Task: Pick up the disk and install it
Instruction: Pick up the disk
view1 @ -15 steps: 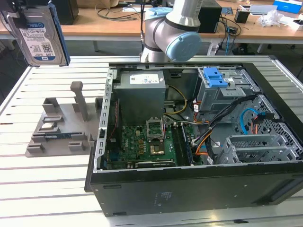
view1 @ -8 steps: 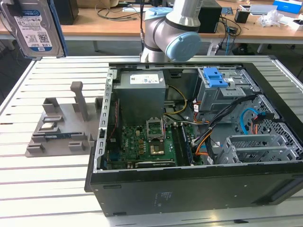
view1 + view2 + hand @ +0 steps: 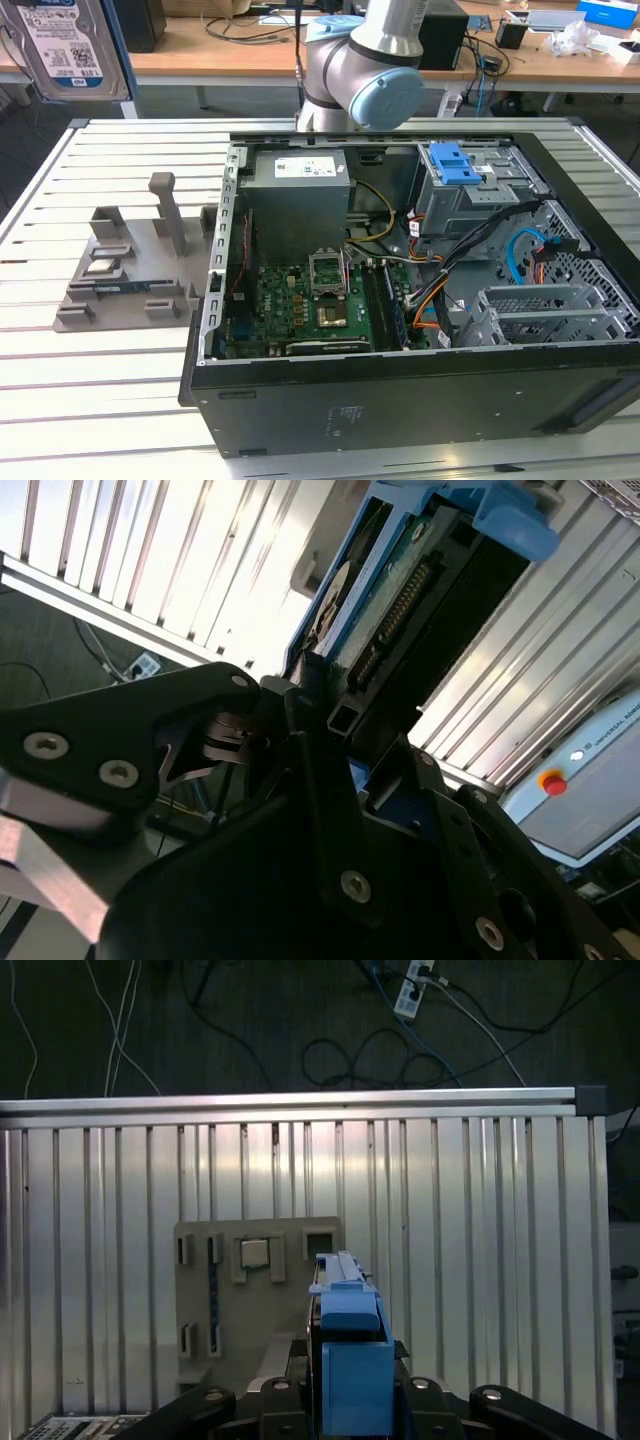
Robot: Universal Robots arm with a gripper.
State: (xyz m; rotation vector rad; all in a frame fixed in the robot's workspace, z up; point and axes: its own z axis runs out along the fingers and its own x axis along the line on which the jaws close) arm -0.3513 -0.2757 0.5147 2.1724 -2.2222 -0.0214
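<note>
Starting with the slatted metal table [image 3: 130, 390], carrying an open black computer case [image 3: 400, 405] toward the exterior view's right and a grey fixture tray [image 3: 70, 318] toward its left. Noting the arm [image 3: 370, 70] rising behind the case's far wall.

Picking out, inside the case, the large grey power supply box [image 3: 300, 215] and, beside it toward the exterior view's right, the grey drive cage [image 3: 480, 200] wearing a blue latch [image 3: 452, 162], with cables [image 3: 500, 240] trailing just below the cage.

Finding the disk [image 3: 62, 45] high in the exterior view's upper-left corner, label facing the camera, off every surface and well apart from the cage. Seeing its blue carrier [image 3: 350, 1355] edge-on in the first wrist view, hanging over the table with the tray below, and its connector edge [image 3: 400, 600] in the second wrist view.

Reading the gripper [image 3: 332, 722] as clamped narrowly on the disk, black fingers [image 3: 315, 780] pressing against its flat faces.

Judging the step in hand as carrying the disk across toward the cage. For doing that well, probably:
- gripping squarely so the disk is not tilting
- travelling high enough for clearing the case wall
- steering wide of the cables and the latch
- lining up carrier and connector edge with the cage opening
- moving slowly, avoiding any knock against the metal
</note>
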